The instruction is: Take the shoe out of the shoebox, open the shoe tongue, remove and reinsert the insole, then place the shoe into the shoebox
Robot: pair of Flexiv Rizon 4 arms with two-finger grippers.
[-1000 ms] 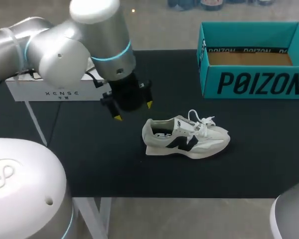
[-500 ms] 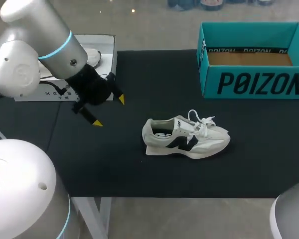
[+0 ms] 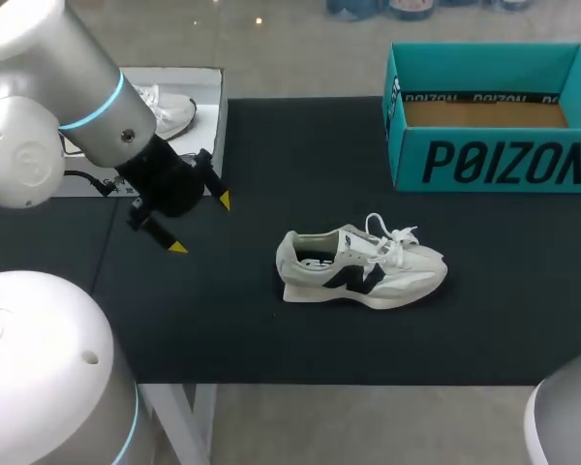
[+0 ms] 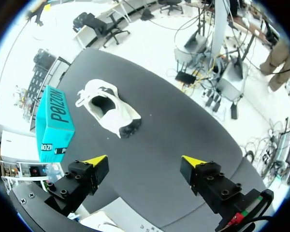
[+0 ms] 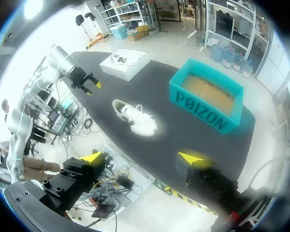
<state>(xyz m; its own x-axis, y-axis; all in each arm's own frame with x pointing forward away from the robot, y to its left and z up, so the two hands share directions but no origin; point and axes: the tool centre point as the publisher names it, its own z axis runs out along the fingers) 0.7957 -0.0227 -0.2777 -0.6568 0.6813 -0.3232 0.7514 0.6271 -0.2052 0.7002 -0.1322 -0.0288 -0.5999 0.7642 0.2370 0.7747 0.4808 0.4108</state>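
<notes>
Jaws wide and empty, left and right alike, the left pair well apart from the shoe [image 3: 360,266], which sits upright on the worktop [image 3: 271,329] near the empty shoebox [image 3: 494,116], out for insole work.

Matt table [image 3: 300,145] — smooth cardboard shoebox [image 3: 494,160], cloth shoe [image 3: 363,269]

The black table [image 3: 271,329] before me bears three things: the shoe [image 3: 360,267] near its middle, the open teal shoebox [image 3: 494,165] far right, and a white box [image 3: 205,116] far left.
</notes>
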